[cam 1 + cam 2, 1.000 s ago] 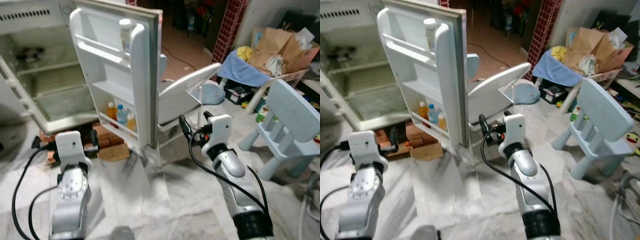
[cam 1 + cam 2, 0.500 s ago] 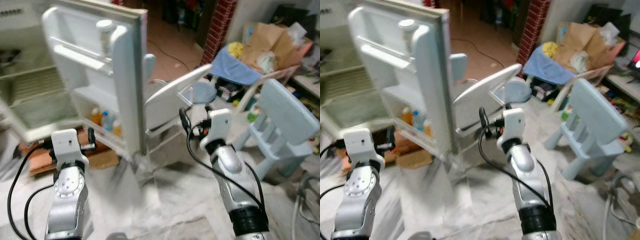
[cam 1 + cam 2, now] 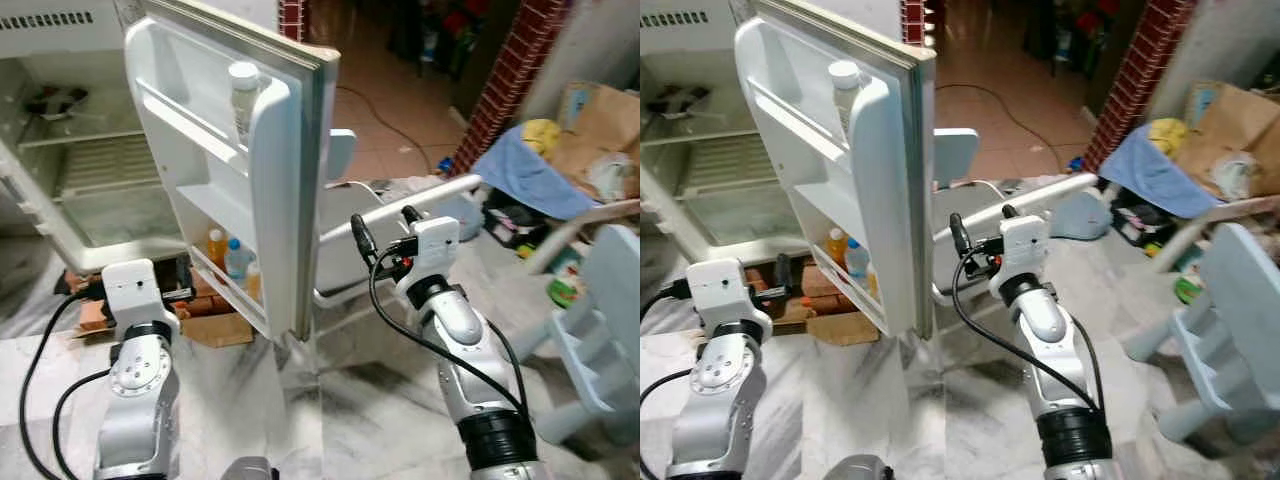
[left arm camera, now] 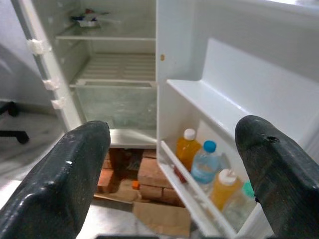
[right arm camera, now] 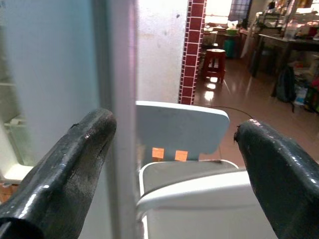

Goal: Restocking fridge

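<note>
Both grippers' fingers wide, empty: left gripper point(image 4: 172, 164) faces door-shelf bottles point(image 4: 205, 167), nearer than right gripper point(image 5: 172, 164) beyond fridge door point(image 3: 290, 190).

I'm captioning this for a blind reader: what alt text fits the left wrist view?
The left gripper, fingers wide apart, faces an open fridge. Between the fingers, the door's bottom shelf holds two orange bottles and a clear bottle with a blue cap. Bricks lie under the fridge.
</note>
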Motion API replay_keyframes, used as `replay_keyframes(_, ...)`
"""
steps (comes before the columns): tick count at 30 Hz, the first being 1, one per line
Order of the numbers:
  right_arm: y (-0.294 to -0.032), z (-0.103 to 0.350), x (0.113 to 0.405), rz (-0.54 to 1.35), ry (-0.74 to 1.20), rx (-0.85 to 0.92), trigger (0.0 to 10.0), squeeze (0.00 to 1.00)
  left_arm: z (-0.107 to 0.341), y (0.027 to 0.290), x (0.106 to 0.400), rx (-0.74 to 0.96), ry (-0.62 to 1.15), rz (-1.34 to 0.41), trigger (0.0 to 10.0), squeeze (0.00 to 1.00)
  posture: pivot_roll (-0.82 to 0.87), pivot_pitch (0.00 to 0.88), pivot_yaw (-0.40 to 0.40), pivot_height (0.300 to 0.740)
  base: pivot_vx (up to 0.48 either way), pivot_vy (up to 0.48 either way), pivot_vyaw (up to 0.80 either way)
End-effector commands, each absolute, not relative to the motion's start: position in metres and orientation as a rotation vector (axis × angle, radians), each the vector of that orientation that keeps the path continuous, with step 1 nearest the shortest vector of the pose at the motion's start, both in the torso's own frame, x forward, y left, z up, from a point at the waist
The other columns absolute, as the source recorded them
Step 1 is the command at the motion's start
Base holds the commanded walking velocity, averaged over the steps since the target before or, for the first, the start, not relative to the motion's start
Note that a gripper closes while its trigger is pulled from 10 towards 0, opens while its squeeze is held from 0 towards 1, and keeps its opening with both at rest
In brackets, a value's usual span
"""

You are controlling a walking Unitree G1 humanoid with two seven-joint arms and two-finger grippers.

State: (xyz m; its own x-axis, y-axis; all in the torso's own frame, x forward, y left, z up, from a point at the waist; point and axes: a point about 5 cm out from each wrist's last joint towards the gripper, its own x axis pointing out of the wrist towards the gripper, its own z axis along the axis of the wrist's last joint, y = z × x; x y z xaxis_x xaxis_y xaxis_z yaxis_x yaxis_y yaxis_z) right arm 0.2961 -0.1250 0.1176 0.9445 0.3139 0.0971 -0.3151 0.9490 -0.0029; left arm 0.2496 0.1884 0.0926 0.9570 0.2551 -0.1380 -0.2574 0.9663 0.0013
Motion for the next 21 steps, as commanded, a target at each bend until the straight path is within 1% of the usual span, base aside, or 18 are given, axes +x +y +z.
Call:
replay_keyframes(1, -0.132, 0.117, 0.298, 0.299, -0.09, 0.012, 10.0, 0.0, 0.09, 0.183, 0.249, -0.029, 0.165, 0.247, 10.0, 0.0, 0.14, 0.0, -0.035, 0.74, 0.0, 0.0, 0.58)
replay_keyframes(4, -0.131, 0.116, 0.3, 0.3, -0.081, 0.026, 10.0, 0.0, 0.085, 0.181, 0.248, -0.058, 0.213, 0.243, 10.0, 0.0, 0.15, 0.0, -0.036, 0.74, 0.0, 0.0, 0.0)
replay_keyframes(6, -0.128, 0.117, 0.303, 0.321, -0.085, 0.024, 10.0, 0.0, 0.075, 0.178, 0.246, -0.075, 0.292, 0.229, 10.0, 0.0, 0.16, 0.0, -0.037, 0.74, 0.0, 0.0, 0.0)
replay_keyframes(11, -0.124, 0.12, 0.311, 0.34, -0.083, 0.04, 10.0, 0.0, 0.071, 0.175, 0.244, -0.077, 0.332, 0.208, 10.0, 0.0, 0.16, 0.0, -0.04, 0.74, 0.0, 0.0, 0.0)
replay_keyframes(13, -0.118, 0.129, 0.319, 0.378, -0.119, 0.017, 10.0, 0.0, 0.07, 0.174, 0.243, -0.079, 0.349, 0.204, 10.0, 0.0, 0.17, 0.0, -0.041, 0.74, 0.0, 0.0, 0.0)
replay_keyframes(15, -0.115, 0.137, 0.324, 0.387, -0.153, 0.034, 10.0, 0.0, 0.071, 0.174, 0.243, -0.08, 0.355, 0.2, 10.0, 0.0, 0.18, 0.0, -0.045, 0.74, 0.0, 0.0, 0.59)
replay_keyframes(16, -0.112, 0.143, 0.332, 0.384, -0.173, 0.023, 10.0, 0.0, 0.072, 0.174, 0.241, -0.082, 0.365, 0.197, 10.0, 0.0, 0.19, 0.0, -0.052, 0.74, 0.0, 0.0, 0.79)
replay_keyframes(17, -0.112, 0.143, 0.332, 0.384, -0.173, 0.023, 10.0, 0.0, 0.072, 0.174, 0.241, -0.082, 0.365, 0.197, 10.0, 0.0, 0.19, 0.0, -0.052, 0.74, 0.0, 0.0, 0.79)
replay_keyframes(19, -0.111, 0.148, 0.341, 0.362, -0.176, 0.04, 10.0, 0.0, 0.074, 0.174, 0.239, -0.085, 0.374, 0.198, 10.0, 0.0, 0.21, 0.0, -0.059, 0.74, 0.0, 0.0, 0.79)
replay_keyframes(21, -0.109, 0.152, 0.347, 0.341, -0.183, 0.019, 10.0, 0.0, 0.074, 0.175, 0.234, -0.09, 0.385, 0.207, 10.0, 0.0, 0.21, 0.0, -0.062, 0.74, 0.0, 0.0, 0.76)
